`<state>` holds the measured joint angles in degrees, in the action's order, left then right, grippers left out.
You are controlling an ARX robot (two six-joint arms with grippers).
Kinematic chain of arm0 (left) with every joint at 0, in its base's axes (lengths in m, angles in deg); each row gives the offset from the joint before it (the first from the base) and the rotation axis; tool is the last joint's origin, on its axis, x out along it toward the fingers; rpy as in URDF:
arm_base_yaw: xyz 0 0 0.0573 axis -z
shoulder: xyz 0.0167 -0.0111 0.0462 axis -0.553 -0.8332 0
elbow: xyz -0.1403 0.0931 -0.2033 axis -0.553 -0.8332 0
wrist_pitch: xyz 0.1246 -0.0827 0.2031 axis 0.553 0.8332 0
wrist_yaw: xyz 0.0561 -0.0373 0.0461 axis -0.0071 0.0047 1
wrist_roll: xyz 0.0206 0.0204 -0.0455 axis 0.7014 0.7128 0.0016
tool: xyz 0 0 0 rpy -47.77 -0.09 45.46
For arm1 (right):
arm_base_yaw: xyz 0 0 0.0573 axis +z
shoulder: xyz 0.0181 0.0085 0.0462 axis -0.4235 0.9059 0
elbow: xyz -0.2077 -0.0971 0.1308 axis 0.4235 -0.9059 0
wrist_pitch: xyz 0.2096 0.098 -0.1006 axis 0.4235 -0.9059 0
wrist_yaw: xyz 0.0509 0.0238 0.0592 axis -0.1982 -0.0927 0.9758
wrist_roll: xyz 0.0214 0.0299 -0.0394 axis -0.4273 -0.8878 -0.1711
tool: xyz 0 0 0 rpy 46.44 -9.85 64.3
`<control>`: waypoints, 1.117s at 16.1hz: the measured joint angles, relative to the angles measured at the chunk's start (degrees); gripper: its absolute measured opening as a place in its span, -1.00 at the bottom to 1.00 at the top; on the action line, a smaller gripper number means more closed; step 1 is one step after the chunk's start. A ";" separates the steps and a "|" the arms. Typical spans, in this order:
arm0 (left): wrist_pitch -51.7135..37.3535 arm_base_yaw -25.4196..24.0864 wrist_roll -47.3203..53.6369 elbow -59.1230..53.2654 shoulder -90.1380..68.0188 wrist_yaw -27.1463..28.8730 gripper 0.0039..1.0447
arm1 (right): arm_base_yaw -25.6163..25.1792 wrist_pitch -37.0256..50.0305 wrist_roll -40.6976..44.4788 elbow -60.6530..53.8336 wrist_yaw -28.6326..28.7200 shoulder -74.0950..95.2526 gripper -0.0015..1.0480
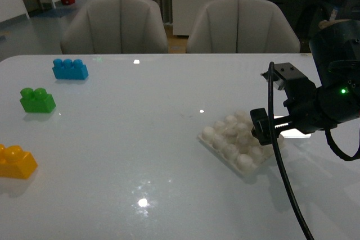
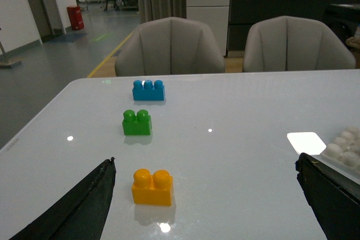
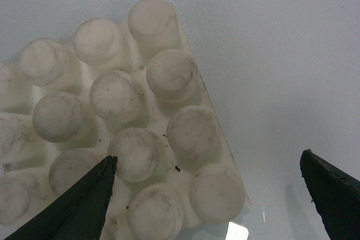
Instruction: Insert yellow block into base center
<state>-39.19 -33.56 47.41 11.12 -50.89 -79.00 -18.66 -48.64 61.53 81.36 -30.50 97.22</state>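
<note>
The yellow block (image 1: 16,162) rests on the white table at the near left edge, two studs up. In the left wrist view the yellow block (image 2: 152,186) lies just ahead of my open left gripper (image 2: 205,162), nearer one finger (image 2: 84,206) and touching neither. The left gripper is out of the front view. The base (image 1: 225,139), a white studded plate, lies at the right of the table. My right gripper (image 1: 267,130) hovers open over the plate's right side. From the right wrist, the base (image 3: 115,96) fills the left of the picture beneath the open right gripper (image 3: 206,158), with nothing between the fingers.
A green brick (image 1: 37,100) and a blue brick (image 1: 70,69) stand in a row behind the yellow one, also seen from the left wrist as green brick (image 2: 136,123) and blue brick (image 2: 148,90). A bright white rectangle (image 2: 306,142) lies beside the base. Two chairs (image 1: 115,26) stand behind the table.
</note>
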 joint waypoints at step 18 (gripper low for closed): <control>0.00 0.00 0.00 0.00 0.00 0.00 0.88 | 9.44 -3.34 -19.80 3.56 4.28 3.72 0.88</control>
<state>-39.19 -33.56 47.41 11.12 -50.89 -79.00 -9.22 -51.98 41.73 84.93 -26.22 100.94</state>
